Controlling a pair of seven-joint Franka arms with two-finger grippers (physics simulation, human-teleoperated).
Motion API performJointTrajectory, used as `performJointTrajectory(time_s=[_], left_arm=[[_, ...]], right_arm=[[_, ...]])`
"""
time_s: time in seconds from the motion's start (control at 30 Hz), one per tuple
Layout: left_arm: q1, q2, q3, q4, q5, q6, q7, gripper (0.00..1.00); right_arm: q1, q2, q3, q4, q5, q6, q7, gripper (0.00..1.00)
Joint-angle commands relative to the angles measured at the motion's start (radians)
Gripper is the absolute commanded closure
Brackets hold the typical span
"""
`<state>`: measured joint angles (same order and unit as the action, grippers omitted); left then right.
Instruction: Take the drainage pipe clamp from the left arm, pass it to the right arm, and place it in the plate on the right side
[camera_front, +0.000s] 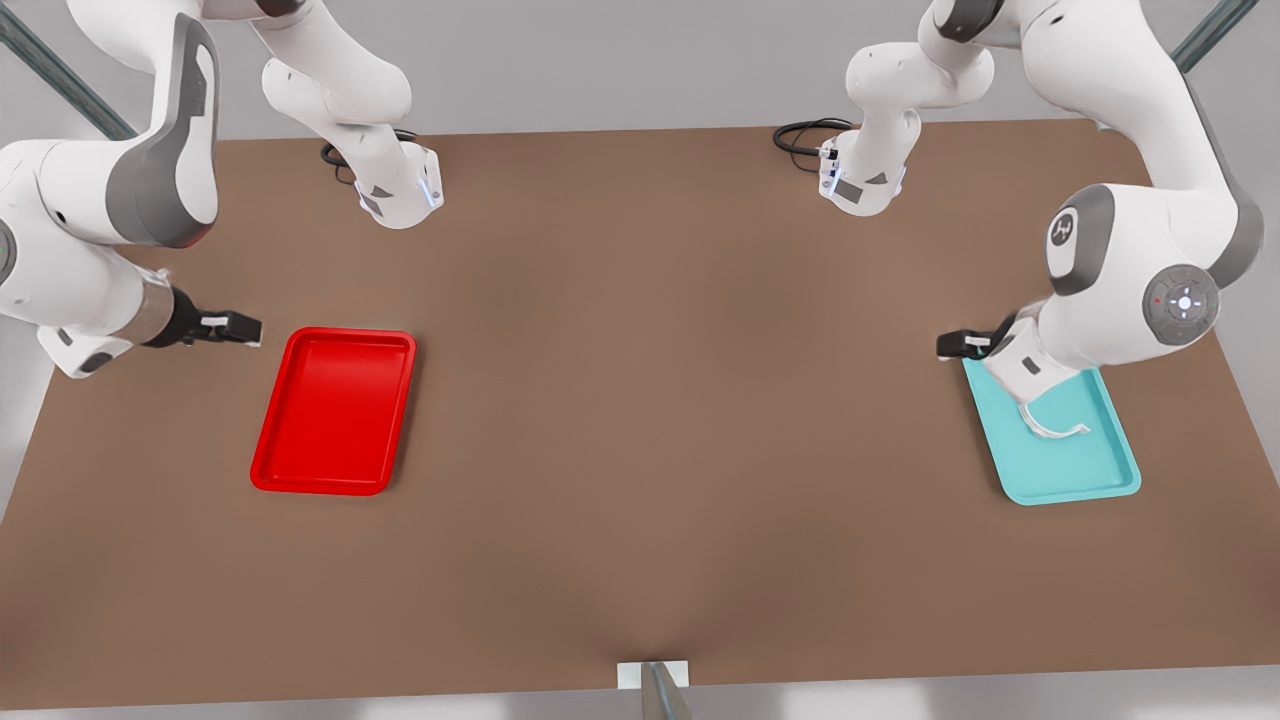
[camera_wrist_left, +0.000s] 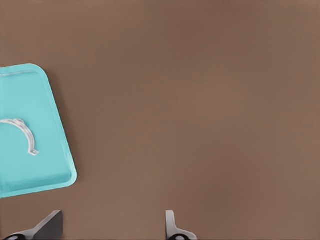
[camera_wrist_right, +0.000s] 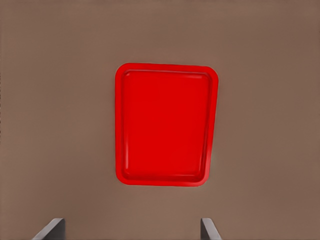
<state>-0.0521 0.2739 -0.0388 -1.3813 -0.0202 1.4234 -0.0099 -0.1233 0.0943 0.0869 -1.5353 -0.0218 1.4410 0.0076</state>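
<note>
The drainage pipe clamp (camera_front: 1052, 428) lies in the teal tray (camera_front: 1090, 470) at the front view's right. My left gripper (camera_front: 962, 345) hovers beside that tray's far corner, fingers (camera_wrist_left: 173, 227) apart, holding nothing. My right gripper (camera_front: 235, 327) waits near the plate (camera_front: 285, 450), fingers (camera_wrist_right: 51, 229) apart, holding nothing.

You are looking at a simulated robot lab bench. A bare brown table (camera_front: 640, 450) carries two bolted-down white arms, cabled bases and grey walls behind.
</note>
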Motion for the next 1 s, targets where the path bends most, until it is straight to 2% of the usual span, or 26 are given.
performJointTrajectory(time_s=[0.0,0.2,0.27,0.3,0.4,0.43,0.5,0.6,0.67,0.77,0.97], left_arm=[[-0.069,-0.016,0.112,0.001,0.026,0.071,-0.139,0.00],[-0.060,0.005,0.120,0.002,0.032,0.065,-0.085,0.00],[0.034,0.143,0.178,0.002,0.029,0.230,-0.085,0.00],[0.073,0.185,0.180,0.002,0.031,0.273,-0.090,0.00],[0.166,0.301,0.275,-0.044,0.029,0.512,-0.125,0.00],[0.201,0.334,0.280,-0.077,0.026,0.647,-0.248,0.00],[0.235,0.380,0.280,-0.090,0.026,0.733,-0.538,0.00],[0.265,0.381,0.280,-0.133,0.010,0.770,-0.766,0.00],[0.296,0.384,0.278,-0.163,-0.079,0.772,-0.794,0.00],[0.301,0.386,0.269,-0.235,-0.081,0.772,-0.797,0.00],[0.304,0.395,0.269,-0.268,-0.101,0.858,-0.803,0.00]], right_arm=[[0.017,-0.001,0.001,-0.002,0.003,0.078,0.000,0.00],[0.021,0.027,0.002,-0.005,0.002,0.108,-0.003,0.00],[0.027,0.034,0.002,-0.002,-0.003,0.125,-0.003,0.00],[0.028,0.041,0.002,-0.003,-0.003,0.137,-0.003,0.00],[0.030,0.051,0.004,-0.005,0.002,0.154,-0.003,0.00],[0.031,0.051,0.007,-0.011,0.003,0.159,-0.001,0.00],[0.031,0.050,0.008,-0.016,0.005,0.154,-0.001,0.00],[0.031,0.050,0.008,-0.023,0.005,0.153,-0.001,0.00],[0.031,0.051,0.010,-0.023,0.008,0.154,-0.001,0.00],[0.031,0.051,0.008,-0.023,0.008,0.156,-0.001,0.00],[0.031,0.048,0.010,-0.034,0.008,0.156,-0.001,0.00]])
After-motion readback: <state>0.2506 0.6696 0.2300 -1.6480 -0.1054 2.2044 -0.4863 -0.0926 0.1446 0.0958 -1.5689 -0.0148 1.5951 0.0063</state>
